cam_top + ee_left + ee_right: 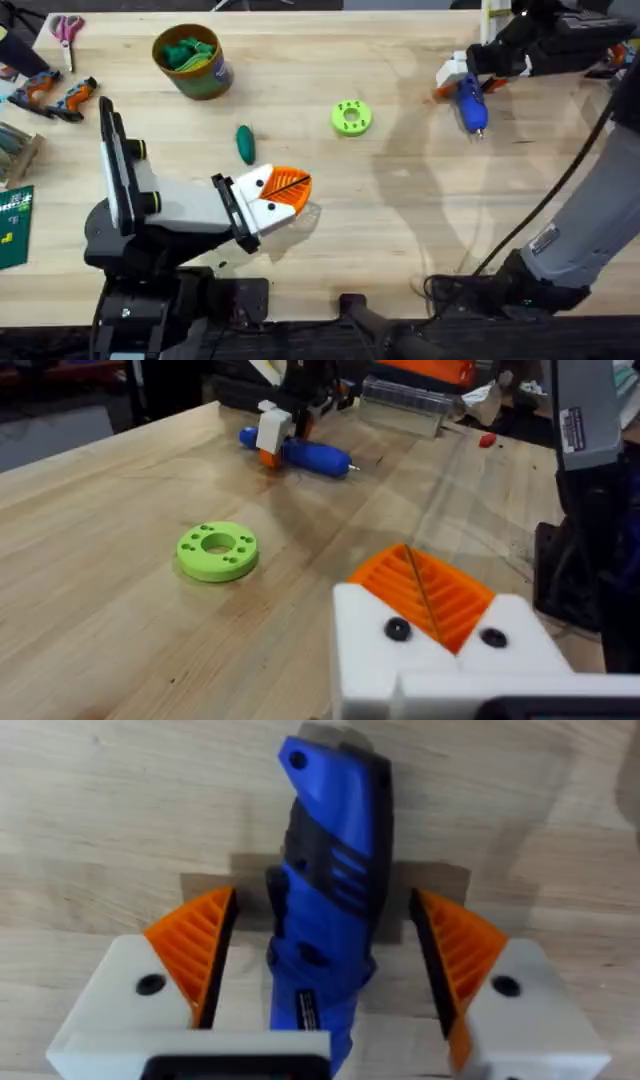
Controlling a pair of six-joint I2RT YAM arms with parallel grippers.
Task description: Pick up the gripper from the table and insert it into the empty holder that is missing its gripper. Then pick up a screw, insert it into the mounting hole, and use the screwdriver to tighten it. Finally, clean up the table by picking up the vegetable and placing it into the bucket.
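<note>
The blue screwdriver [471, 106] lies on the table at the far right, tip toward me. My right gripper [325, 960] stands open around its body [330, 870], one orange pad on each side with a gap to each; it also shows over the screwdriver [310, 456] in the left wrist view. My left gripper [283, 192] rests low at the table's middle front, shut, its two orange wedges [425, 592] pressed together with nothing between them. The dark green vegetable [245, 143] lies just beyond it. The bucket [200, 78] stands at the back left. A loose gripper piece, an empty holder and a loose screw are out of view.
A lime-green disc with holes [350, 117] lies mid-table. Scissors [67, 29] and orange-handled pliers [52, 97] sit at the far left edge. Green items fill the bucket. The right arm's cable [560, 190] crosses the table's right side.
</note>
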